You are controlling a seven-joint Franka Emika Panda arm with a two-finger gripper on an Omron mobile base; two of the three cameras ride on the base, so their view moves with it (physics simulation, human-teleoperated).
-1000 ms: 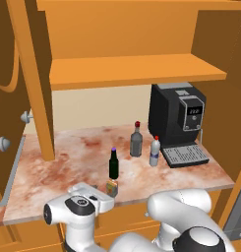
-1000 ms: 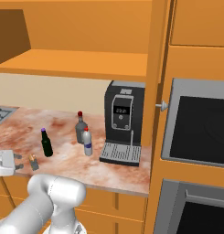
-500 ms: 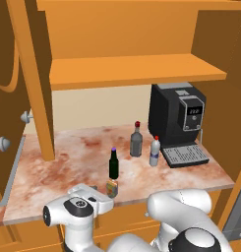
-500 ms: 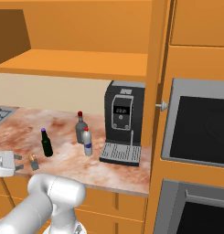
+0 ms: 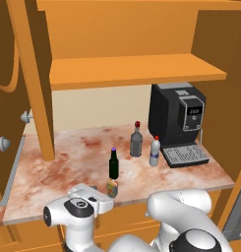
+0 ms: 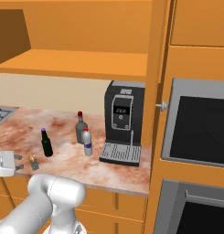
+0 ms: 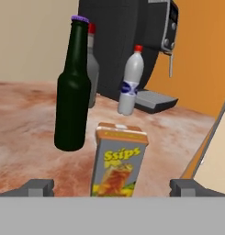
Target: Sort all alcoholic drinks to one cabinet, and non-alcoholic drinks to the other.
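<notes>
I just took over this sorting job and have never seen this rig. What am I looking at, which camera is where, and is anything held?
A white arm on a drivable base. Two pictures look over it from behind, left and right; the third looks along its hand. On the marbled counter stand a small grey juice carton with orange top, a slim dark green bottle with purple cap, a grey glass bottle with red cap, a white plastic bottle with blue label and a black coffee machine. The gripper is open just short of the carton, holding nothing.
</notes>
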